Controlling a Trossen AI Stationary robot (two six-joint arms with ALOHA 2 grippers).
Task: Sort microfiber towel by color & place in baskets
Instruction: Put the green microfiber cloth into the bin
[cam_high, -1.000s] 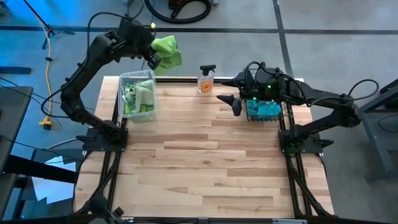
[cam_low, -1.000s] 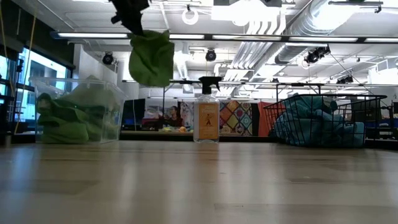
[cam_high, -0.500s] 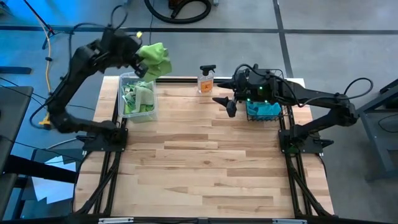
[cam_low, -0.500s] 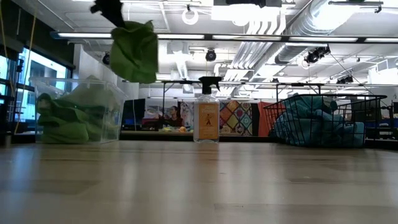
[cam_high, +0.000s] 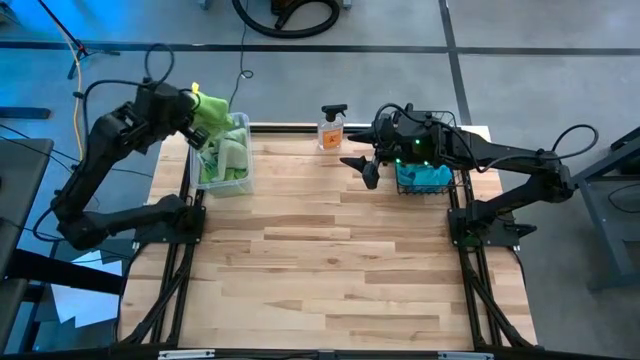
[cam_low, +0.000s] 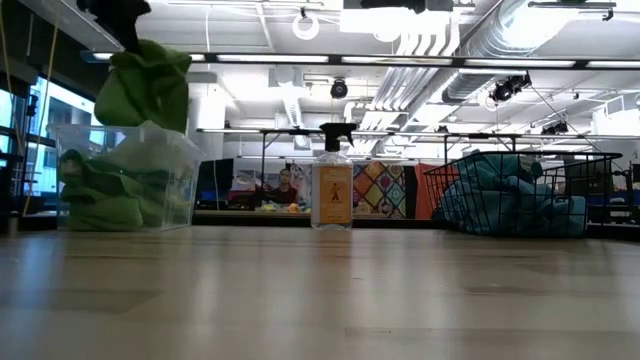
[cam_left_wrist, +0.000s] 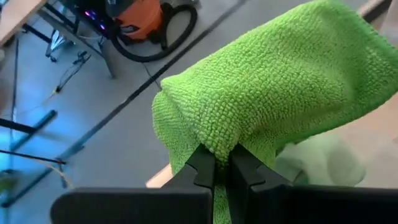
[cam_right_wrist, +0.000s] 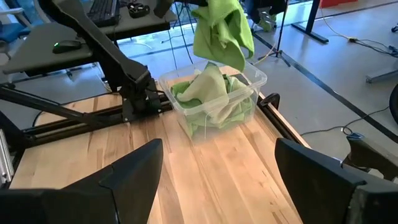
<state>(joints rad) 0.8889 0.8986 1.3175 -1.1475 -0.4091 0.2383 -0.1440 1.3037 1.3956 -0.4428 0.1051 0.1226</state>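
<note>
A lime green towel (cam_high: 213, 112) hangs bunched in the air directly over the clear plastic tub (cam_high: 222, 152), its lower folds just above the heap of green towels (cam_high: 225, 160) already lying inside. The left gripper (cam_left_wrist: 221, 177) has it — the fingers (cam_left_wrist: 202, 169) are pressed together on a pinch of the fuzzy cloth, and the rest of the towel droops from there toward the tub. The tub stands at the far left corner of the wooden surface (cam_high: 330, 260), a little in from its left edge. To the right of the tub along the same far edge, well apart from it, stands a clear spray bottle (cam_high: 332, 128) with a black trigger, and farther right still is the black wire basket (cam_high: 432, 178), holding sky blue towels (cam_high: 428, 176). The right gripper (cam_high: 366, 165) hovers between the bottle and the wire basket, nearer the basket, well away from the tub; its fingers (cam_right_wrist: 134, 171) are spread wide with nothing between them — pointed across the surface toward the tub.
</note>
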